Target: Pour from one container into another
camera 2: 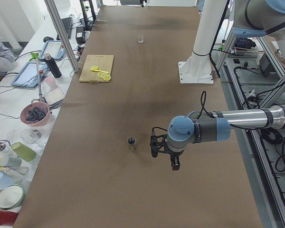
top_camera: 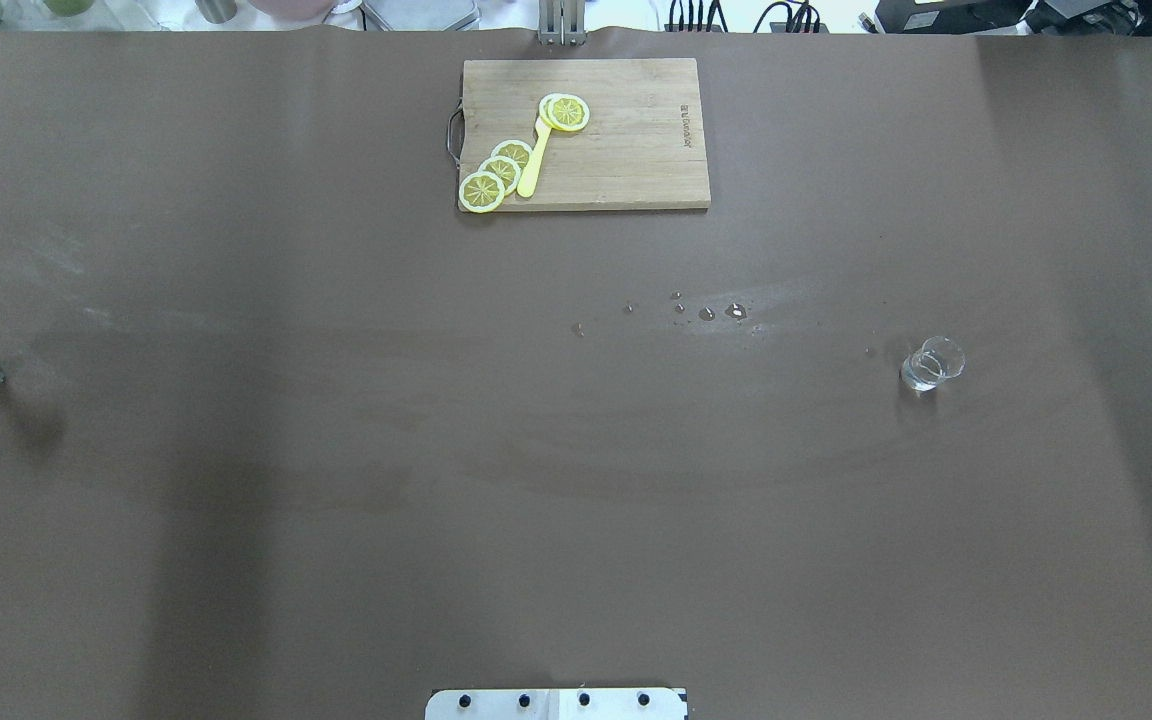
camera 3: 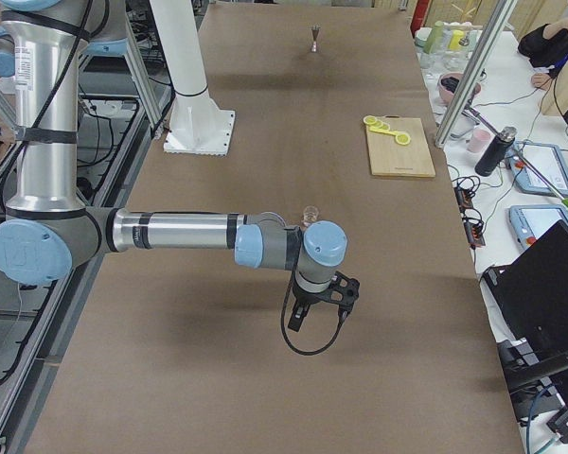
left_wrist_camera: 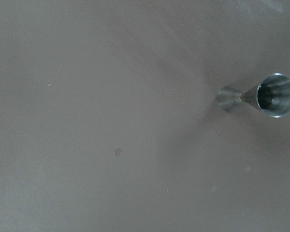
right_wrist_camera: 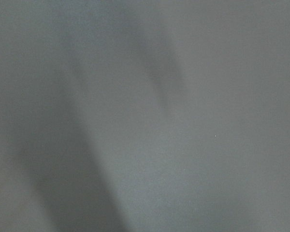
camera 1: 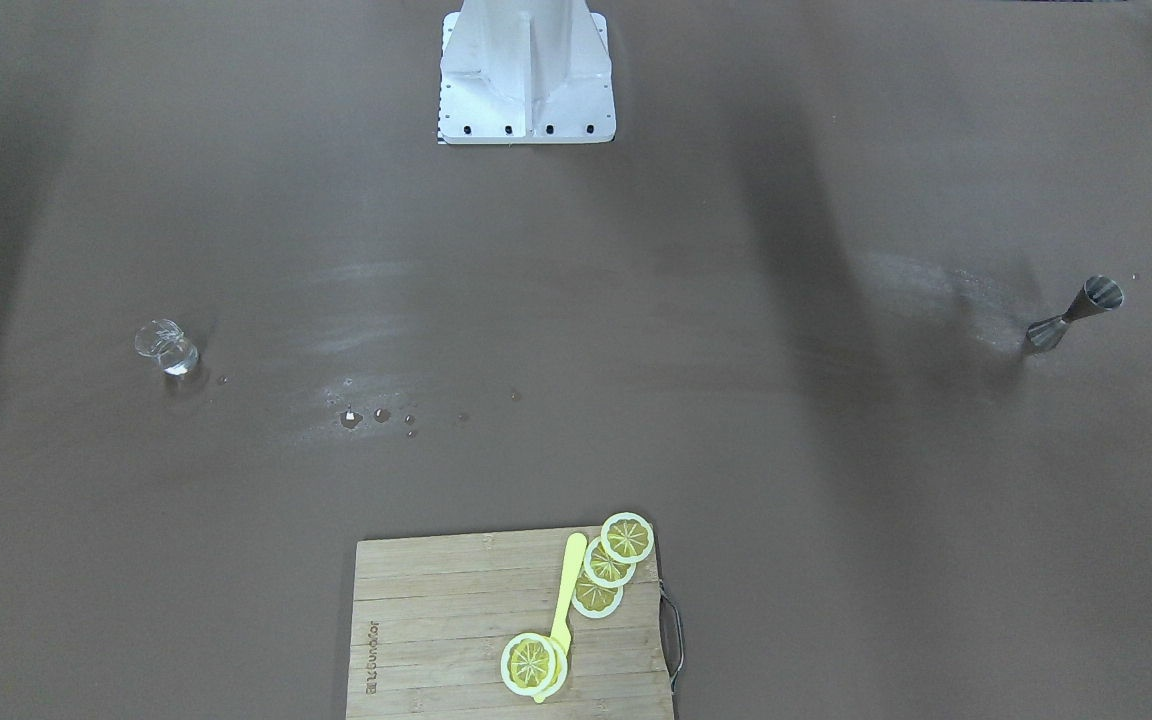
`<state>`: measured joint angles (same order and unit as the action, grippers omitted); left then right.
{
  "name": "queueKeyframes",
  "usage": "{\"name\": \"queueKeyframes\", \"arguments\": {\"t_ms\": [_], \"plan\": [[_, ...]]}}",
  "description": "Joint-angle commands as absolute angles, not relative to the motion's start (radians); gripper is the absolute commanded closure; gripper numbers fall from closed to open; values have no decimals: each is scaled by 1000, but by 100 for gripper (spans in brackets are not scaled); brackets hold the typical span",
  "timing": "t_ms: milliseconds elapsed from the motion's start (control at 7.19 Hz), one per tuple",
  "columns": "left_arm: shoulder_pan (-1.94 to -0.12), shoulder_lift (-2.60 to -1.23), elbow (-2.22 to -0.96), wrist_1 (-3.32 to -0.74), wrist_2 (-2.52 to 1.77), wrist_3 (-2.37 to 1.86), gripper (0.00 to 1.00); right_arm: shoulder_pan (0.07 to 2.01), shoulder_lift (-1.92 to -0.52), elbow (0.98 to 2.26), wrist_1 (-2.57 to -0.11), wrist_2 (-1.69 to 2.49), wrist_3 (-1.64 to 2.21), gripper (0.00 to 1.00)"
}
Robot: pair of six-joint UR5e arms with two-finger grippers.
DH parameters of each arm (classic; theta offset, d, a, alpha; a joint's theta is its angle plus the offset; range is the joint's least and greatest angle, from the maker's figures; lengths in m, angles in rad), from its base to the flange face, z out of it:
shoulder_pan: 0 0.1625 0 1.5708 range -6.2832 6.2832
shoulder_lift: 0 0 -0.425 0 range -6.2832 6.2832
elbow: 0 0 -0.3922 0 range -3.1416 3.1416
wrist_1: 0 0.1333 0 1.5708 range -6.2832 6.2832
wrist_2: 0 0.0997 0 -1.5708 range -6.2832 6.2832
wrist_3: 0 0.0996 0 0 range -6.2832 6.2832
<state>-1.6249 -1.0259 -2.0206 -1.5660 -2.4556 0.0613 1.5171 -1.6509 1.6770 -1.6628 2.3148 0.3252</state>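
Cutting board point(camera 1: 436, 640), droplets point(camera 1: 351, 420) between cup point(camera 1: 168, 348) and jigger point(camera 1: 1074, 313)

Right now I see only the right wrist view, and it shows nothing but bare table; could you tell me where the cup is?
Observer: The cup stands upright on the robot's right half of the table, with nothing touching it.
Operator: Thank you. And where is the jigger, please?
Observer: The jigger stands upright near the table's opposite end, on the robot's left side.
Operator: Is there anything lying between them?
Observer: Yes, a few droplets sit on the table between the cup and the jigger, closer to the cup's side.
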Motion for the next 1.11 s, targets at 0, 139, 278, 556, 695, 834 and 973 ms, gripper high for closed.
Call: {"name": "queueKeyframes", "arguments": {"t_ms": [0,139,278,556,695,834,973], "plan": [[-1618,-1019,-2010,-1623,-2450,91,2,1517,-1643,1678,-1663,2315,325,0],[-1618,-1020,-2013,-1623,-2450,91,2,1517,-1637,1680,-1664,2313,325,0],[-1621,-1019,-2014,-1623,-2456,91,2,1517,-1638,1684,-1664,2315,325,0],[-1621,-1022,-2010,-1623,-2456,94,2,1514,-1638,1680,-1670,2313,325,0],[-1621,-1023,-2002,-1623,-2456,94,2,1514,-1647,1695,-1671,2315,324,0],[-1621,-1025,-1993,-1623,-2454,94,2,1508,-1649,1706,-1671,2316,319,0],[-1617,-1032,-1970,-1626,-2459,94,2,1443,-1635,1715,-1669,2315,318,0]]}}
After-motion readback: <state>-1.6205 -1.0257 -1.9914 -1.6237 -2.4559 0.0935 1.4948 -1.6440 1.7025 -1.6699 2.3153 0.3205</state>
